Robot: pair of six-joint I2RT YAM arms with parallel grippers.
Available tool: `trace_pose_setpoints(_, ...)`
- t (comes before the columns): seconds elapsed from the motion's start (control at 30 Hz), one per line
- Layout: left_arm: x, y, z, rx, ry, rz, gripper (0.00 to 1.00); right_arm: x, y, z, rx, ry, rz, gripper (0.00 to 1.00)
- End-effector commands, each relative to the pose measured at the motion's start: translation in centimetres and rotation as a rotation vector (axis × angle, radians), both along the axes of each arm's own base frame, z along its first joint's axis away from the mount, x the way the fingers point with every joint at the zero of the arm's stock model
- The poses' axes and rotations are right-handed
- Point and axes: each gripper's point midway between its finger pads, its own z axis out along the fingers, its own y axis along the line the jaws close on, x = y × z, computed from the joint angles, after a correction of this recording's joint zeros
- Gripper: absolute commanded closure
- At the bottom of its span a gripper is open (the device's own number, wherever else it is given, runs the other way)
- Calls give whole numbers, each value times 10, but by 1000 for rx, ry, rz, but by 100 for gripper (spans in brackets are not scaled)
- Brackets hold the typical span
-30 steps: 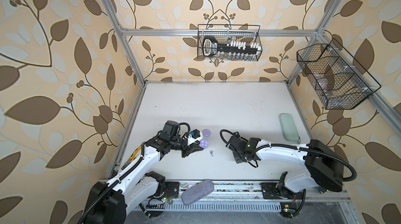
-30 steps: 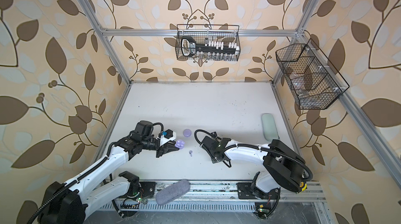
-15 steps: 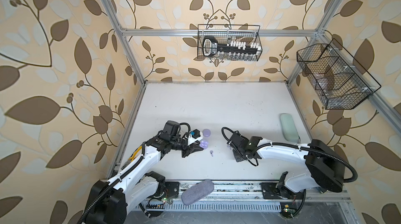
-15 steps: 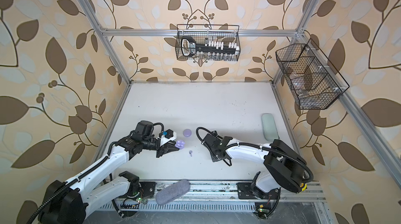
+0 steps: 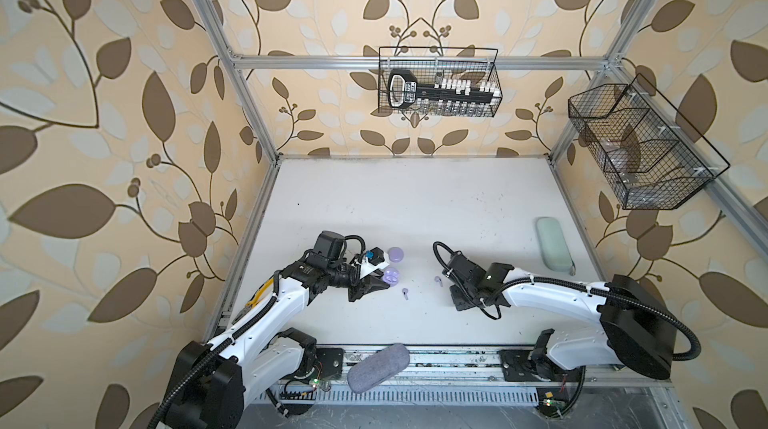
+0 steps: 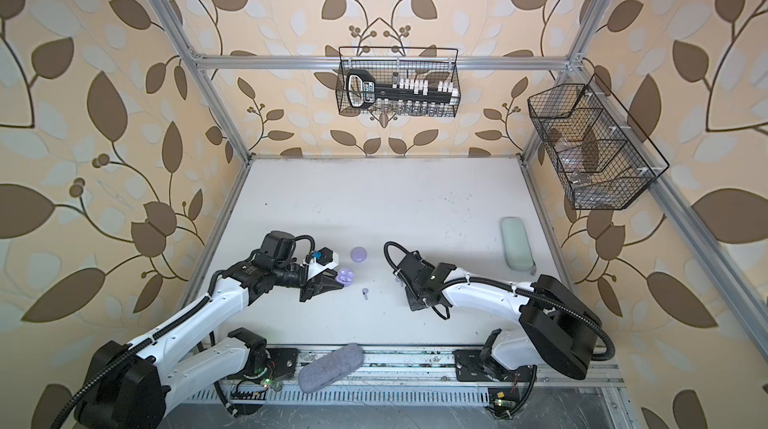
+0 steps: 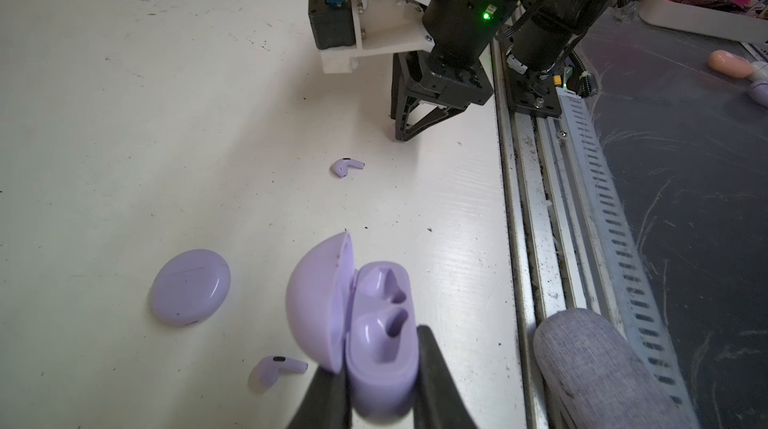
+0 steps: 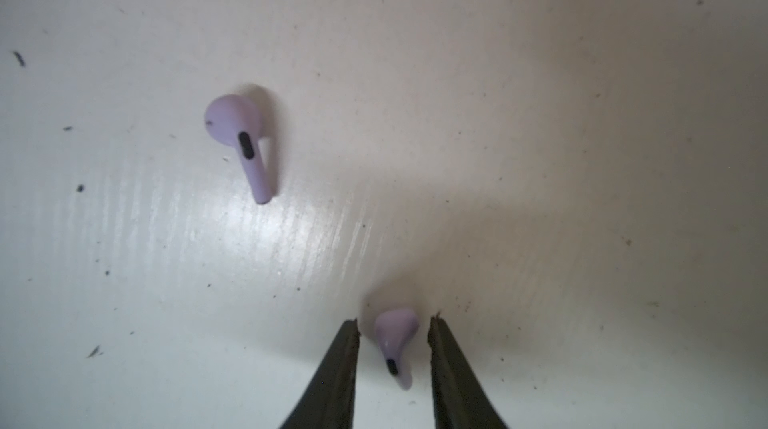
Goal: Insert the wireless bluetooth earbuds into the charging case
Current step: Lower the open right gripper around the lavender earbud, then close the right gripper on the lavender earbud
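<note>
My left gripper (image 7: 376,354) is shut on the base of an open lavender charging case (image 7: 382,344), whose lid is up and whose two sockets are empty; both top views show the case (image 5: 390,275) (image 6: 345,276) too. One earbud (image 7: 274,368) lies beside it. My right gripper (image 8: 394,321) points down at the table and is open. A second earbud (image 8: 395,335) lies between its fingers with a gap on each side. A third earbud (image 8: 245,136) (image 5: 405,292) lies between the two grippers. A closed lavender case (image 5: 395,254) sits just behind.
A pale green case (image 5: 552,248) lies at the right of the table. A grey fabric case (image 5: 378,366) rests on the front rail. Wire baskets hang on the back wall (image 5: 438,86) and the right wall (image 5: 640,148).
The right gripper has shifted only slightly over the earbud. The left arm and the open case have not moved.
</note>
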Motion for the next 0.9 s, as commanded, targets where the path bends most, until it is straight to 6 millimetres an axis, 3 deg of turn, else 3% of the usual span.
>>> trace_pose_setpoints(0.0, 2, -5, 13, -24, -22, -16, 95, -1, 2, -1, 1, 10, 29, 69)
trace_pose_setpoints(0.87, 3, -5, 13, -22, -19, -11, 94, -1, -6, -10, -16, 43, 52, 72)
